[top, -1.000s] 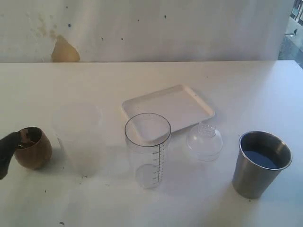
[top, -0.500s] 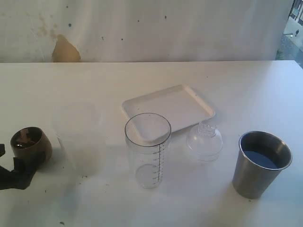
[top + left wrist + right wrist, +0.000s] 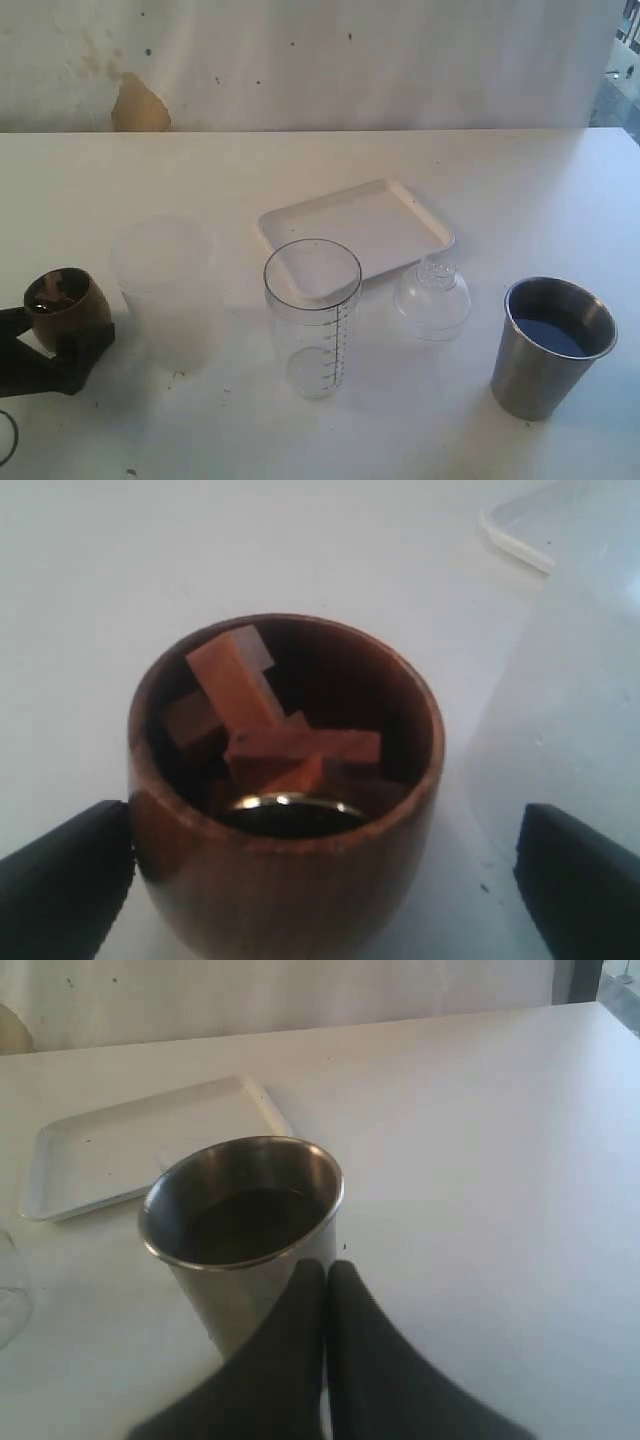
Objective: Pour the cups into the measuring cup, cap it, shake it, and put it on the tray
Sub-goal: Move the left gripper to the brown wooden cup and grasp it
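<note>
The brown wooden cup [image 3: 65,303] stands at the table's left and holds several reddish wooden blocks [image 3: 262,720]. My left gripper [image 3: 48,343] is open and straddles the wooden cup [image 3: 285,810]. One black finger [image 3: 62,885] lies close against its side, while the other finger [image 3: 582,885] stands well apart. The clear measuring cup [image 3: 312,318] with its black scale stands upright at the centre, uncapped. The white tray [image 3: 355,228] lies behind it. At the right stands the steel tumbler [image 3: 550,345]. My right gripper [image 3: 326,1282] is shut, close beside the tumbler [image 3: 240,1225], and is out of the exterior view.
A frosted translucent cup [image 3: 168,292] stands between the wooden cup and the measuring cup, close to my left gripper's free finger. A clear domed lid [image 3: 432,298] rests on the table by the tray's front corner. The tray [image 3: 130,1140] also shows beyond the tumbler.
My left gripper has come in from the left edge and now has its open fingers on either side of the wooden cup. The cup and everything else stayed put.
</note>
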`<act>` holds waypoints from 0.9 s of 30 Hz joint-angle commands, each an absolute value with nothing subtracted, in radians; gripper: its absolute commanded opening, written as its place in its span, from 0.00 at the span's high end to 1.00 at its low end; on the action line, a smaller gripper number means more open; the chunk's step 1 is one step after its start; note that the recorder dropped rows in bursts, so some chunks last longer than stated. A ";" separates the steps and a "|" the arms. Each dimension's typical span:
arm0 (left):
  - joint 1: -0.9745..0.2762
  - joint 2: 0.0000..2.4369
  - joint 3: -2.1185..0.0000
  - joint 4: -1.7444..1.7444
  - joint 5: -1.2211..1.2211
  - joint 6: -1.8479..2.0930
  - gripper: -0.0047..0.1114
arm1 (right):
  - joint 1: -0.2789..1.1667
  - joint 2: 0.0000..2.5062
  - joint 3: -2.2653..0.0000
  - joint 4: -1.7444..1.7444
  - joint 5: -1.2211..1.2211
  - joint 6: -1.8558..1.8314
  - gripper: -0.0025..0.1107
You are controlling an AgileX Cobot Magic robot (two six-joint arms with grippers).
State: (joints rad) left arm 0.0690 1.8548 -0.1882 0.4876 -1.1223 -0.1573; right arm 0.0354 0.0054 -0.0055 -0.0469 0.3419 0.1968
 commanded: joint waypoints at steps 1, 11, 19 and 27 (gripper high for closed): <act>0.068 1.919 -0.235 0.503 -1.148 -0.138 0.12 | 0.040 0.000 0.000 -0.050 0.341 0.198 0.98; 0.068 1.985 -0.270 0.478 -1.221 -0.081 0.12 | 0.040 0.000 0.000 -0.048 0.341 0.198 0.98; 0.068 2.037 -0.270 0.474 -1.221 -0.066 0.12 | 0.040 0.000 0.000 -0.048 0.341 0.198 0.98; 0.068 2.050 -0.275 0.476 -1.221 -0.047 0.12 | 0.040 0.000 0.000 -0.048 0.341 0.198 0.98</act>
